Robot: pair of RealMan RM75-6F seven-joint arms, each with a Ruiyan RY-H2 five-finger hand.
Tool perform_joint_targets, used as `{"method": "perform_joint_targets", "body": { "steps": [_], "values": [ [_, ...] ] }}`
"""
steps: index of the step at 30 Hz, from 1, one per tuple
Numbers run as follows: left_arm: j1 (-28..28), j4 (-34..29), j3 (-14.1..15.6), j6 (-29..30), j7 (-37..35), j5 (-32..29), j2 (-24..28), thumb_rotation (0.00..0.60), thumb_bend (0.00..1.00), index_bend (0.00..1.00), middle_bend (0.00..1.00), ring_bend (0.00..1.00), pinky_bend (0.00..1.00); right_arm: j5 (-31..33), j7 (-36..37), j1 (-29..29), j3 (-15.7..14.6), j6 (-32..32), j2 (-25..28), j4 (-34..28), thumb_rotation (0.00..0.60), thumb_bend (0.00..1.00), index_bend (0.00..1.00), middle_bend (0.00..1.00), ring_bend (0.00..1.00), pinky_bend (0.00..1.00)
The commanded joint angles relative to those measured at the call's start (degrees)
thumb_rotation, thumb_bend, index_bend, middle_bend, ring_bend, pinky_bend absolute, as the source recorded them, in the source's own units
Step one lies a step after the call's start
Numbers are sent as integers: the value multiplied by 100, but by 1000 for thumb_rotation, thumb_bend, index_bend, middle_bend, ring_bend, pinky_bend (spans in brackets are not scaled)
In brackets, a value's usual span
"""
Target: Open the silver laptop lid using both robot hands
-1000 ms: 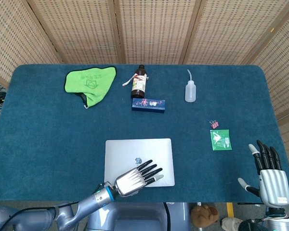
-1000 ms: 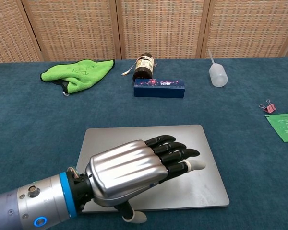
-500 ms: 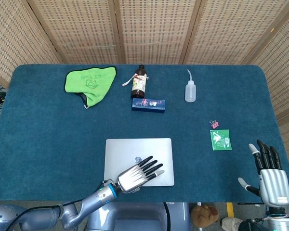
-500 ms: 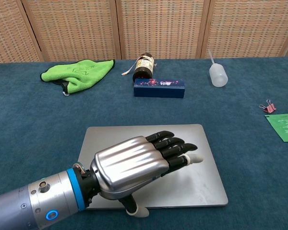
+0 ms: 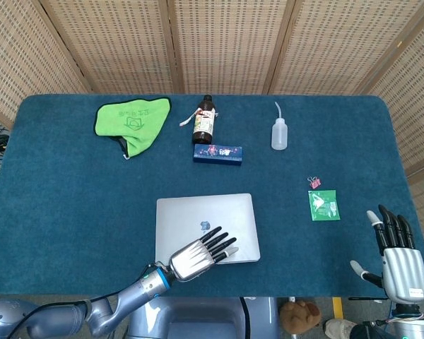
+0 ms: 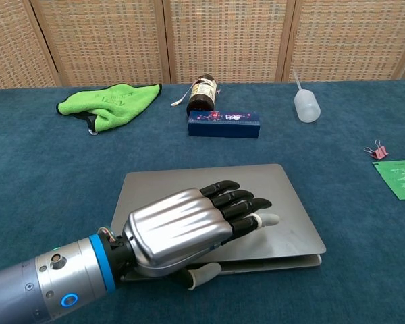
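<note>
Left hand [image 6: 182, 233]: gripping the near edge of the silver laptop lid [image 6: 209, 196], fingers lying flat on top, thumb hooking under for leverage.
Lid: lifting slightly off the base, gap showing at near right corner.
Laptop: sitting near-centre on blue table [image 5: 71, 191].
Right hand [image 5: 396, 258]: hovering near right, fingers apart, holding nothing.

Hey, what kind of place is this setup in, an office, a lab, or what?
Probably a robot test bench, not an office: a blue-carpeted table fenced by woven screens, with props like a silver laptop and squeeze bottle.
</note>
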Motion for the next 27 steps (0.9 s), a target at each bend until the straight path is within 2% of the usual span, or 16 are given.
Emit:
{"method": "perform_joint_targets", "body": {
  "steps": [1,8,12,16,20,23,24,27],
  "values": [
    [-3,8,-44,40,151,-54,-7,600,490,0,0,0,0,-12,-1,0,-8,-1,-2,-4,600,28,56,0,0,0],
    [109,-89,-319,198,955,-347,-72,600,515,0,0,0,0,-134,-58,32,-109,-105,2,6,600,85,58,1,0,0],
    [167,-352,-494,193,1404,-628,-48,600,515,0,0,0,0,-183,-254,113,-282,-439,-36,211,600,193,96,30,0,9],
    [157,-575,-634,149,1681,-863,12,600,516,0,0,0,0,-278,-506,229,-484,-840,-216,515,600,293,143,71,0,65],
    [122,-672,-720,139,1807,-992,80,600,517,0,0,0,0,-519,-388,356,-699,-1133,-396,661,600,401,194,118,2,121],
    [99,-720,-764,140,1862,-1076,138,600,517,0,0,0,0,-710,-281,472,-786,-1280,-539,762,600,512,231,151,26,144],
    [96,-724,-771,141,1866,-1089,146,600,517,0,0,0,0,-745,-268,494,-798,-1305,-567,773,600,580,237,158,34,154],
    [58,-726,-814,127,1881,-1171,190,600,517,0,0,0,0,-940,-184,672,-838,-1498,-766,860,600,890,257,172,52,169]
  ]
}}
